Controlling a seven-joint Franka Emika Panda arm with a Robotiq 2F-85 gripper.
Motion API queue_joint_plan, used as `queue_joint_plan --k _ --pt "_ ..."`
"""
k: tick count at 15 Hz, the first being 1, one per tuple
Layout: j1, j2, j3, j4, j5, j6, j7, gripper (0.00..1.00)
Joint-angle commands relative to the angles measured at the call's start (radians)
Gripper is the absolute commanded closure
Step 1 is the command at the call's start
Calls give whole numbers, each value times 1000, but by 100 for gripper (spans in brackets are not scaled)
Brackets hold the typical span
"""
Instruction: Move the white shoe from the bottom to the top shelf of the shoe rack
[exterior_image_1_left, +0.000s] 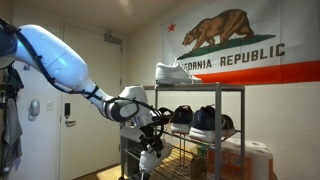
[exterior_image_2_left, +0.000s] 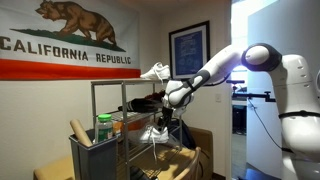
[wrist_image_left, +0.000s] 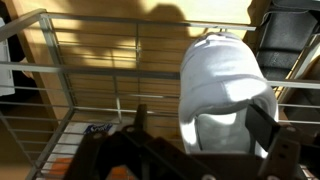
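Gripper (wrist_image_left: 201, 122) at 6 o'clock, fingers (wrist_image_left: 262, 128) flanking white shoe (wrist_image_left: 222, 75), open and not clamped, smooth rounded white upper, greyer shadowed end nearest, wire shoe rack (wrist_image_left: 100, 70) behind

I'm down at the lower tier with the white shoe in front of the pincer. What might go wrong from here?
1. In the wrist view the white shoe sits toward one side of the pincer; closing may twist it.
2. Lifting straight up may hit the tier of dark shoes.
3. Another white sneaker already on the top shelf could get knocked off.
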Motion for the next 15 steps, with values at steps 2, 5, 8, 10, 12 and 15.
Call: queue_joint_plan --k 2,5,8,10,12,15 --pt "-8 12 0 -3 1 5 -1 0" --pt "-7 21 -6 -5 -12 -2 11 0" --pt "-6 31 -9 -2 -17 -8 17 25" --pt "-4 35 -10 2 -18 -11 21 35" --pt "-3 37 -8 5 -16 -11 20 49" --pt "-4 41 -2 11 -7 -20 10 73"
